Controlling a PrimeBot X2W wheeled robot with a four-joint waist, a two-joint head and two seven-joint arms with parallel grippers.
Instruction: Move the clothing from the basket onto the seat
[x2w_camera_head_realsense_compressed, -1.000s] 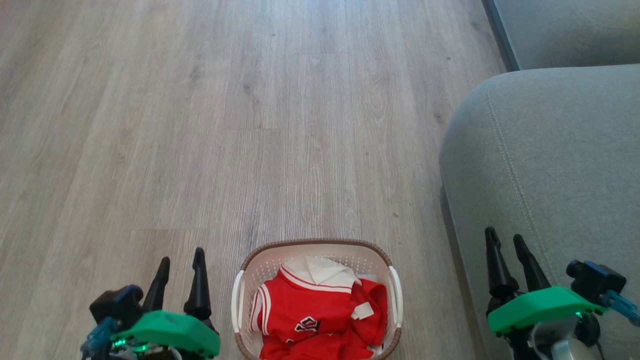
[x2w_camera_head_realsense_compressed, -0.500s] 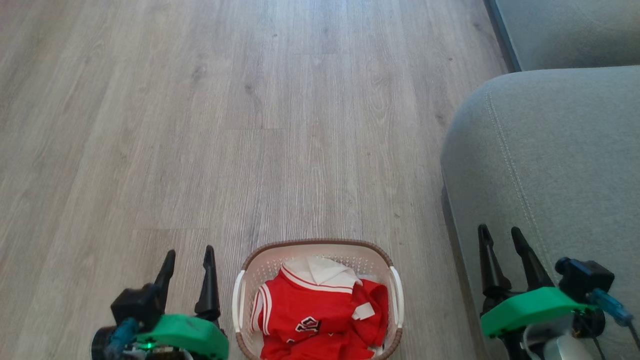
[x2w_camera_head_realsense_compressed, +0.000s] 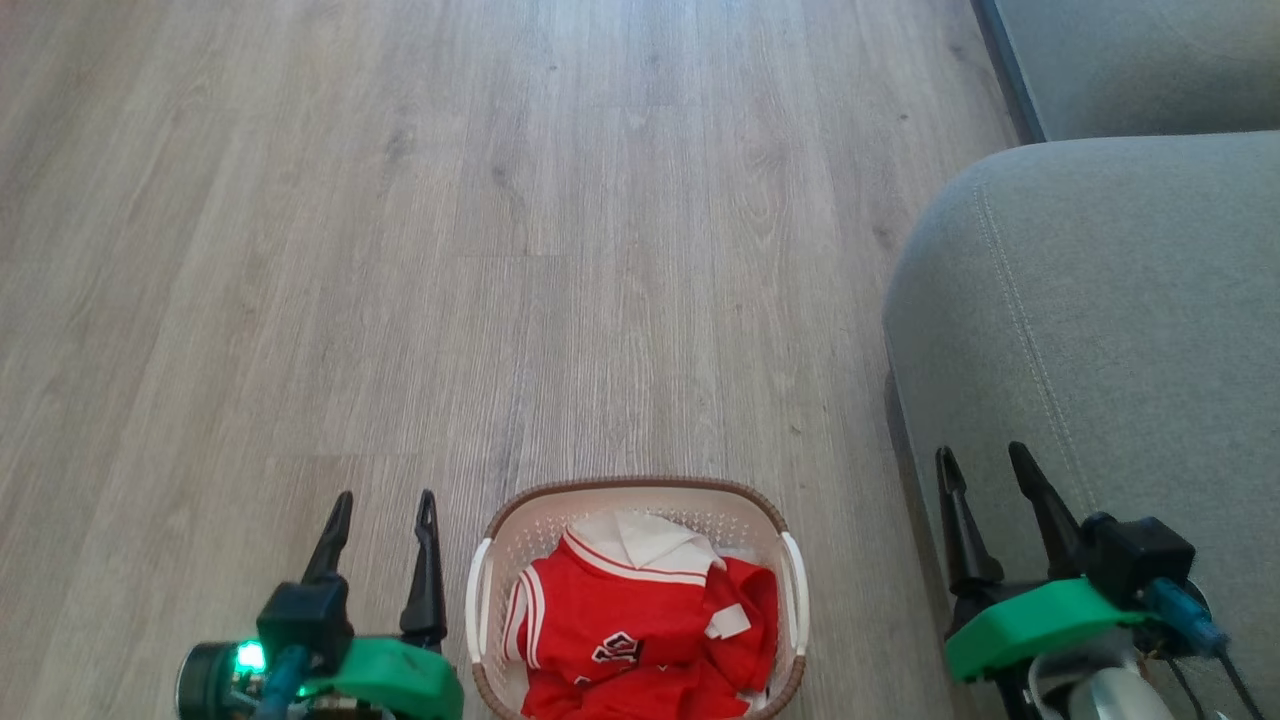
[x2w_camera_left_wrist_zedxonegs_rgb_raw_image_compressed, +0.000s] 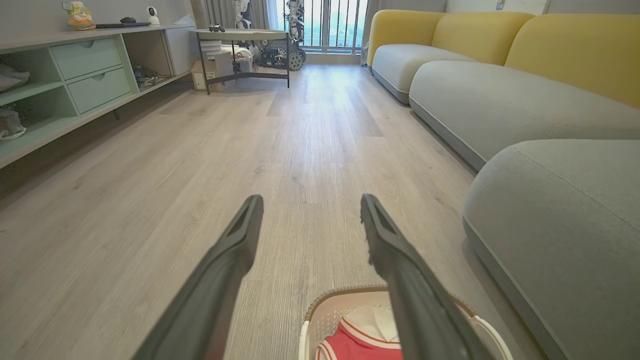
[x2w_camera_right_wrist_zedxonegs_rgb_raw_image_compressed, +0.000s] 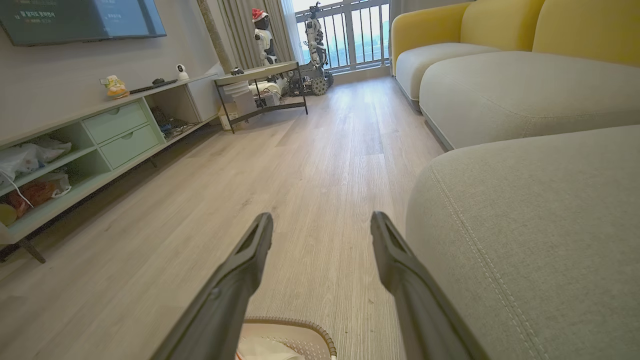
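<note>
The left fingers (x2w_camera_head_realsense_compressed: 428, 570) stand apart at the lower left of the head view, tips pointing up the picture, with nothing between them. The right fingers (x2w_camera_head_realsense_compressed: 958, 525) stand apart the same way at the lower right, also empty. Between the two pairs the basket (x2w_camera_head_realsense_compressed: 630, 486) sits on the wooden floor (x2w_camera_head_realsense_compressed: 500, 250), its near end cut off by the bottom edge. The clothing (x2w_camera_head_realsense_compressed: 610, 610) lies heaped inside it, red with a white collar on top. Its lettering is partly folded under and cannot be read. The left fingers are just beside the basket's left handle, not touching it. The right fingers show against the grey seat (x2w_camera_head_realsense_compressed: 1100, 300), which runs out of the picture on the right. They do not touch it.

In the left wrist view the fingers (x2w_camera_left_wrist_zedxonegs_rgb_raw_image_compressed: 235, 250) spread wide above bare floor. The basket (x2w_camera_left_wrist_zedxonegs_rgb_raw_image_compressed: 325, 302) shows at the bottom edge, partly hidden behind the right-hand finger. A strip of red and white clothing (x2w_camera_left_wrist_zedxonegs_rgb_raw_image_compressed: 350, 345) lies below the fingertips, and the seat (x2w_camera_left_wrist_zedxonegs_rgb_raw_image_compressed: 575, 210) rises on the right.

In the right wrist view the fingers (x2w_camera_right_wrist_zedxonegs_rgb_raw_image_compressed: 245, 260) are again apart. The basket rim (x2w_camera_right_wrist_zedxonegs_rgb_raw_image_compressed: 300, 322) peeks in at the bottom between them, holding a scrap of white cloth too small to make out. The seat (x2w_camera_right_wrist_zedxonegs_rgb_raw_image_compressed: 525, 225) is close on the right.
</note>
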